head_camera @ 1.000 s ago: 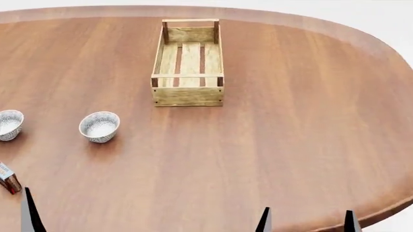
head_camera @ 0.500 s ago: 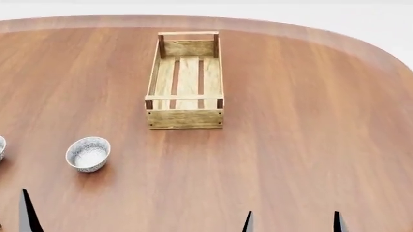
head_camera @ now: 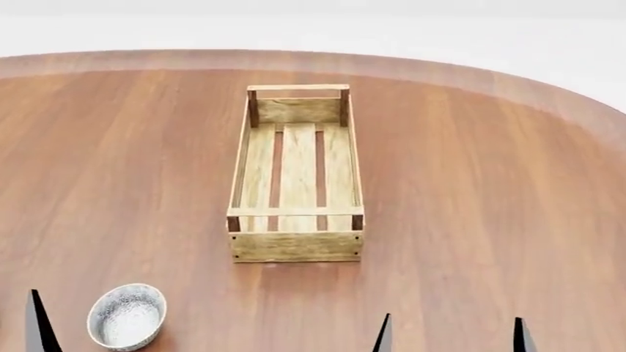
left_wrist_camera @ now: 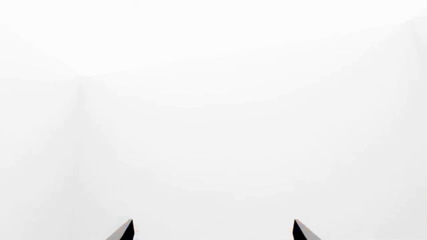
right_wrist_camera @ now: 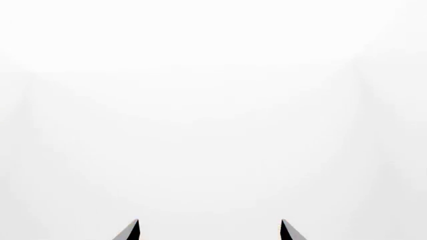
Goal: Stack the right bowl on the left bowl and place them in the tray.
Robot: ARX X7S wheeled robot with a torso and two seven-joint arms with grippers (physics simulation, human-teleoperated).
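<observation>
A: Where's the tray?
B: Lengthwise on the wooden table, holding nothing.
A: Any bowl?
B: One speckled bowl, upright, nearer than the tray and off its left corner, well apart.
A: And the grippers?
B: Left gripper and right gripper both spread wide, gripping nothing.

Bare simulated scene, rounded wooden table, blank white surroundings; no room type identifiable

Head view high, angled down over the table, both wrist views facing blank white, sharing nothing
</observation>
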